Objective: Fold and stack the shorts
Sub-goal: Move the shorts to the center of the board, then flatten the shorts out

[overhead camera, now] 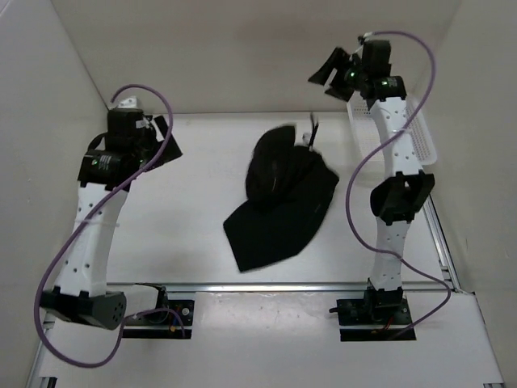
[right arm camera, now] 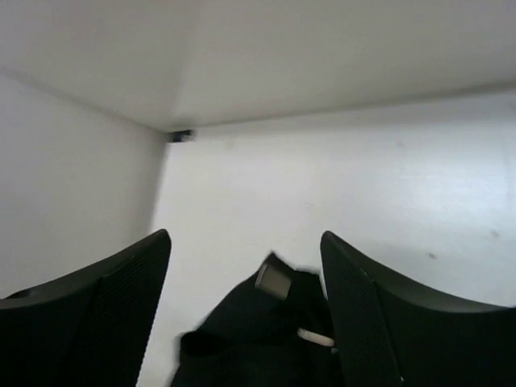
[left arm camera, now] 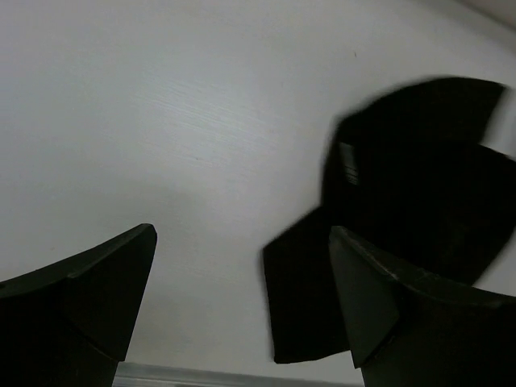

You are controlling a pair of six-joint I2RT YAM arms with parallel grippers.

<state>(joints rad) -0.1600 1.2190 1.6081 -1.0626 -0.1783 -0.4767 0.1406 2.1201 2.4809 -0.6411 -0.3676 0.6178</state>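
Black shorts (overhead camera: 279, 198) lie in a rumpled heap at the middle of the white counter (overhead camera: 194, 186), bunched and domed at the far end, with one flatter flap trailing toward the arms' bases. The left arm (overhead camera: 93, 226) hangs high over bare counter well to the left of the cloth, its jaws spread wide and empty. The right arm (overhead camera: 392, 129) stands high at the far right, in front of a white perforated basket (overhead camera: 422, 137), its jaws likewise apart with nothing between them. Neither touches the garment. The cloth looks light and limp, so it will likely sag from any pinch, and a one-point lift would probably bring it up as a hanging bundle. The firmer holds appear to be the waistband, marked by a small pale label (left arm camera: 348, 161) in the left wrist view, and the hem corners of the flat flap. Taking the band at two spread points, one arm to each, seems the surest way to open the heap flat before folding, and thin fabric on a smooth top calls for a low, firm pinch
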